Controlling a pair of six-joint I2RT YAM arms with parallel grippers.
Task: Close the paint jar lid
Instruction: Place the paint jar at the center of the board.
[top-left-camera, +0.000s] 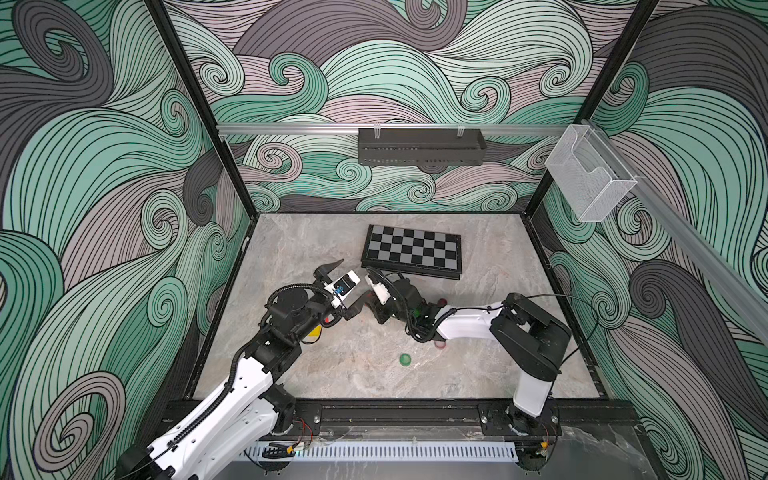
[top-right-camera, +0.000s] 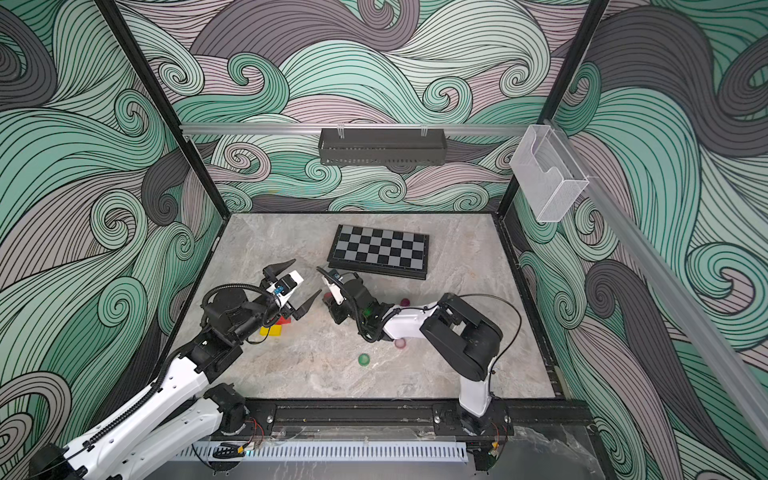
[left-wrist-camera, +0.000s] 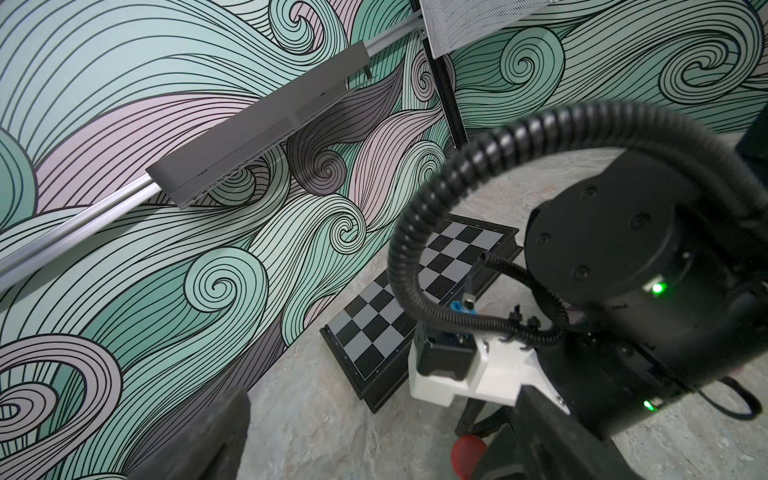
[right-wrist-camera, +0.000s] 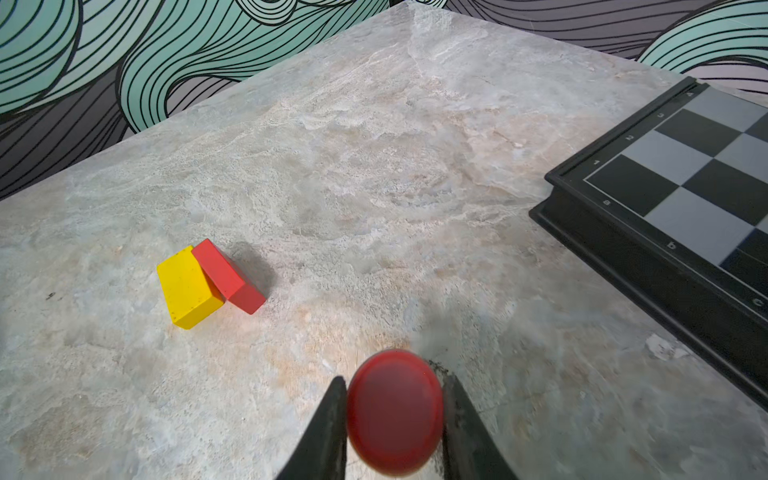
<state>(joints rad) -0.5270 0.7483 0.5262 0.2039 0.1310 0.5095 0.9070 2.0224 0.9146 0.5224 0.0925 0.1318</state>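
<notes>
- Right wrist view: marbled table (right-wrist-camera: 374, 166) spread beneath and ahead of the right jaws.
- Chessboard (top-left-camera: 411, 249) flat on the table, beyond the right jaws and off to one side, not touching them.
- Left gripper (top-left-camera: 357, 276) turned on its side, jaws spread wide with nothing between them, facing the right gripper from close by.
- Right gripper (right-wrist-camera: 392, 374) low over the table, jaws narrowed onto the red paint jar lid (right-wrist-camera: 395, 415), one finger touching each side of its rim; whatever sits under the lid hidden.
- Yellow block (right-wrist-camera: 189, 286) and red block (right-wrist-camera: 228, 276) touching each other, ahead of the right jaws and well apart from them.
- Small green round piece (top-left-camera: 405, 359) on the table behind the right jaws, well apart; lid or jar, cannot tell.
</notes>
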